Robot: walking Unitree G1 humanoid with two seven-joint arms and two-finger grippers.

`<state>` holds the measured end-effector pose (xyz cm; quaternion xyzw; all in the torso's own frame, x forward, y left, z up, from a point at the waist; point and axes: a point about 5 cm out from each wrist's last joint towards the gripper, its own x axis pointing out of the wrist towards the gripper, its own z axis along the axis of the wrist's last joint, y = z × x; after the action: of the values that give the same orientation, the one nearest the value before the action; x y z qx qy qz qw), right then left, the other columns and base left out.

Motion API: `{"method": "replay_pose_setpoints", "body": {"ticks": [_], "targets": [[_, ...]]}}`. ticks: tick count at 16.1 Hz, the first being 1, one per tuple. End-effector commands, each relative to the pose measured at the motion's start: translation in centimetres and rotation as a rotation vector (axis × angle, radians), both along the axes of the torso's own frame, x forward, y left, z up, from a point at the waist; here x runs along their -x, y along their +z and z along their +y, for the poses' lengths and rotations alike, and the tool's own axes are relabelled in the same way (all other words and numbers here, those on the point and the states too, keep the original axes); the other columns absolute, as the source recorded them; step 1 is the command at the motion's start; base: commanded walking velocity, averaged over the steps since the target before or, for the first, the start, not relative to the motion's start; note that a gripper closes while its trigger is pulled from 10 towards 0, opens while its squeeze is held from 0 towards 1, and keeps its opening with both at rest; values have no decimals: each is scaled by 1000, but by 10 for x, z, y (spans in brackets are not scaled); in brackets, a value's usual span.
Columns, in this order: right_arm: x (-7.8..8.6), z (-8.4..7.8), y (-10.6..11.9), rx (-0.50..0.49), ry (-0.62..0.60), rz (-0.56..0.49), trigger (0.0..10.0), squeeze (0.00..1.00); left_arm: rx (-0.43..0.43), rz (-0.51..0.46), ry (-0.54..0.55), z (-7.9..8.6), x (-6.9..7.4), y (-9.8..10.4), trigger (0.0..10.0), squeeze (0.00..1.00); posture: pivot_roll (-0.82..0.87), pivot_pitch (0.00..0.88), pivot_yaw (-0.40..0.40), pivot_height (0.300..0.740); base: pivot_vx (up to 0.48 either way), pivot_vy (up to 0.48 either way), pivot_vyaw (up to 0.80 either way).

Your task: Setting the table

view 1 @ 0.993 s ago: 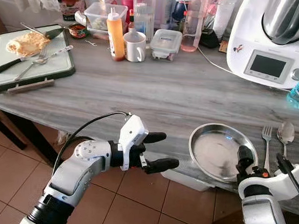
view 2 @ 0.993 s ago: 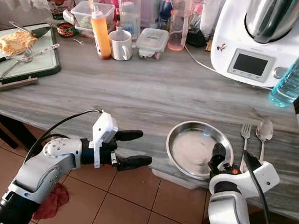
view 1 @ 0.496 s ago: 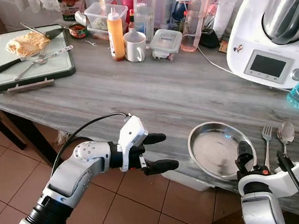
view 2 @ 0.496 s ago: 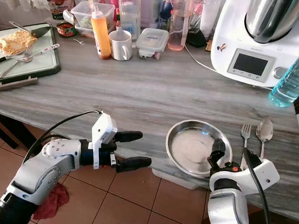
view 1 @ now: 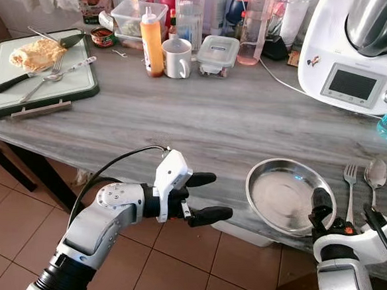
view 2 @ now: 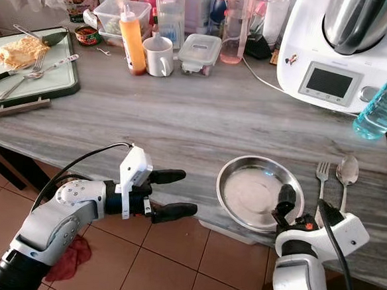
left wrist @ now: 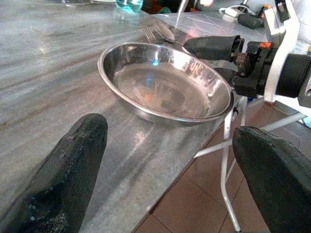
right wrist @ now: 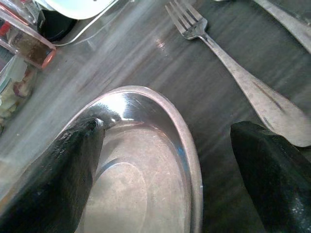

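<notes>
The steel plate [view 1: 284, 194] is round, shallow and bare, its polished bowl scuffed and catching glare. It sits at the near edge of the grey, wood-grained table [view 1: 202, 119], at about 4 o'clock in my head view. Just beside it, at its 3 o'clock, lie a metal fork [view 1: 349, 189] and spoon [view 1: 375, 177], side by side, handles toward me.

My right gripper [right wrist: 170, 145] is spread open astride the plate's rim at its 4 o'clock: one black finger over the bowl, the other outside on the fork side. Whether either finger touches the rim, I cannot tell. My left gripper [view 1: 203, 197] is open and empty, held off the table edge at the plate's 9 o'clock, well apart from it, fingers pointing toward it.

At 10 o'clock a green cutting board [view 1: 5, 79] carries food and cutlery. At 1 o'clock stands a white kitchen machine [view 1: 352, 56].

Against a second ago, my right gripper sits slightly further right on the rim; the plate and left gripper are unchanged.
</notes>
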<state>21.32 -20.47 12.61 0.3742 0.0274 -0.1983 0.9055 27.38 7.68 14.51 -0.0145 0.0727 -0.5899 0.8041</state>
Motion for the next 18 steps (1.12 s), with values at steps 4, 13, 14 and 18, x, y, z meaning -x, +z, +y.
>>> {"method": "replay_pose_setpoints", "body": {"ticks": [4, 13, 14, 18], "targets": [[8, -3, 6, 5, -15, -44, 10000, 1000, -11, -1, -10, -1, -1, -2, 10000, 0, -25, 139, 34, 714, 0, 0, 0], [6, 8, 28, 69, 63, -173, 10000, 1000, -8, -7, -18, -3, 2, 2, 10000, 0, -24, 134, 33, 714, 0, 0, 0], [5, 11, 35, 102, 93, -217, 10000, 1000, -6, -8, -18, -4, 2, 3, 10000, 0, -22, 133, 32, 714, 0, 0, 0], [8, 21, 53, 423, 222, -257, 10000, 565, 15, -33, 17, -6, 1, 7, 10000, 0, -13, 127, 28, 714, 0, 0, 0]]}}
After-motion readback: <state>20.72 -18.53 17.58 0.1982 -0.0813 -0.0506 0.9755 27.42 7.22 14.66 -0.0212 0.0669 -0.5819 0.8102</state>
